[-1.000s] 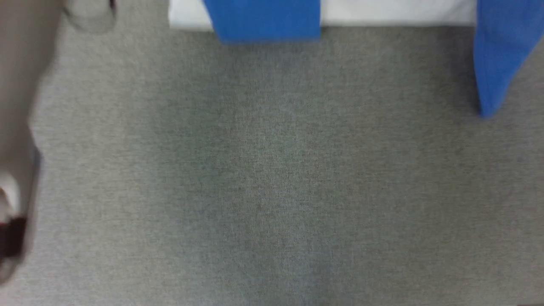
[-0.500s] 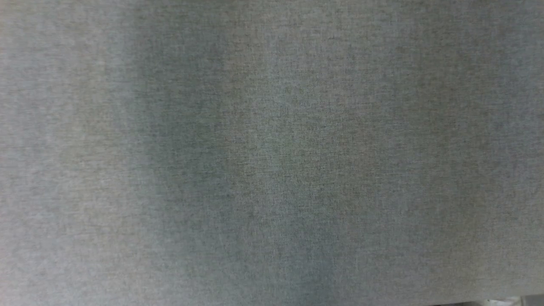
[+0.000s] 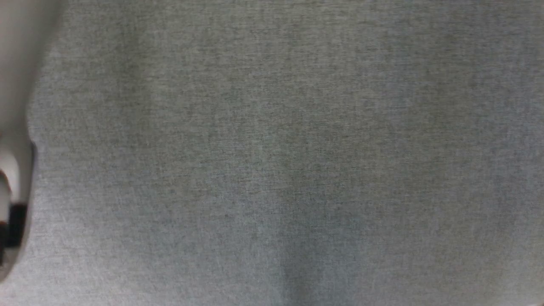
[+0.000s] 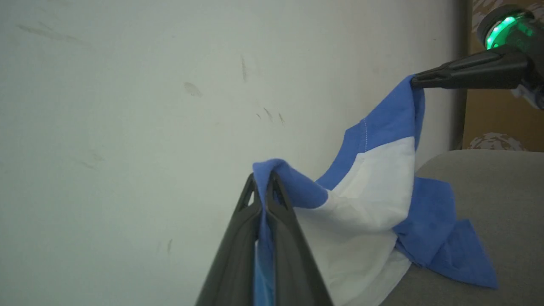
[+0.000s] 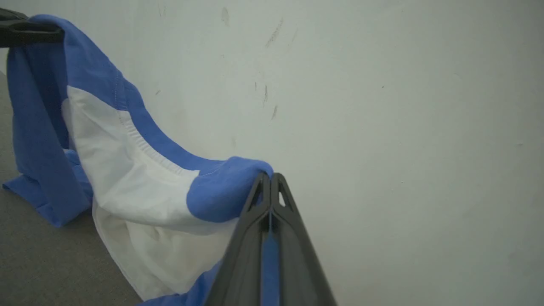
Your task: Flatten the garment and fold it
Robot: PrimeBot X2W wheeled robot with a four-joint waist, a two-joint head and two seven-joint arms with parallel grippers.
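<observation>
Item 1, my left claw: rises from the bottom middle of the left wrist frame, fingers pressed together, clenched on a blue fold of the shirt. Blue cloth runs down between the two fingers. My pale left forearm lies blurred along the left edge of the head frame.

Item 2, my right claw: rises from the bottom middle of the right wrist frame, clamped tight on another blue fold, with a blue strip showing between the fingers. In the left wrist frame it enters from the upper right, lying nearly level, its tip pinching a blue corner, with a green light behind it.

Item 3, shirt: white body, blue shoulders and sleeves, thin and creased. It hangs slack in a sagging curve between the two claws, in front of a pale scuffed wall. Its lower blue part rests on the grey counter at the lower right of the left wrist frame.
</observation>
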